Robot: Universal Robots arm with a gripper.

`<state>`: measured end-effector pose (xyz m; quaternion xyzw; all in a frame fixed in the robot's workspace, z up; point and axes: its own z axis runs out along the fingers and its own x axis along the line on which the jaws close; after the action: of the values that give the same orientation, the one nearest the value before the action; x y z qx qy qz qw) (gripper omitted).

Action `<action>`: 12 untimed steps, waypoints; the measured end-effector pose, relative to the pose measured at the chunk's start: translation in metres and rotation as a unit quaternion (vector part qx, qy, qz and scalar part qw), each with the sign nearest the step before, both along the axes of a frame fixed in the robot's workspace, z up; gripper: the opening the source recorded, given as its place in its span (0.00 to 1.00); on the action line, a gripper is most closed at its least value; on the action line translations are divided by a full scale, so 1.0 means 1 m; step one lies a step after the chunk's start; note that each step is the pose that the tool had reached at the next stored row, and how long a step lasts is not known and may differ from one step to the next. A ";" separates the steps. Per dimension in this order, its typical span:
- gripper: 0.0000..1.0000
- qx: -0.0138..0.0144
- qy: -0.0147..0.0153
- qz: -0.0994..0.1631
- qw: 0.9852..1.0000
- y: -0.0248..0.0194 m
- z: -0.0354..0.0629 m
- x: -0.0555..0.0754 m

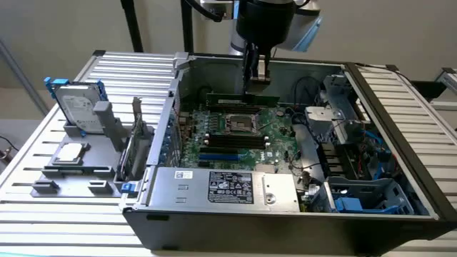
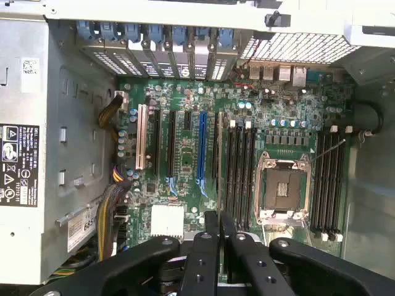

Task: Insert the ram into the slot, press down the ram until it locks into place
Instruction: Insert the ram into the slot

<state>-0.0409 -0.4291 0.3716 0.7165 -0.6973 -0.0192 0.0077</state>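
Green flat ram (image 1: 239, 100) clamped in black gripper (image 1: 254, 84)

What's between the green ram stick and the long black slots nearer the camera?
In the exterior view, the square metal-framed processor socket lies between the ram and those black slots.

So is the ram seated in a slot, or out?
Out. The ram is held on edge by the gripper, clear above the motherboard; the black slots beneath look empty.
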 end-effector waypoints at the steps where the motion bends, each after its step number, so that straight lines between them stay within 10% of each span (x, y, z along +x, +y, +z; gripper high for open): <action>1: 0.13 0.000 0.000 0.000 1.000 0.0000 0.0000 0.000; 12: 0.13 0.000 0.000 -0.001 1.000 0.0038 -0.0027 0.000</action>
<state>-0.0409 -0.4252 0.3689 0.7158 -0.6980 -0.0192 0.0076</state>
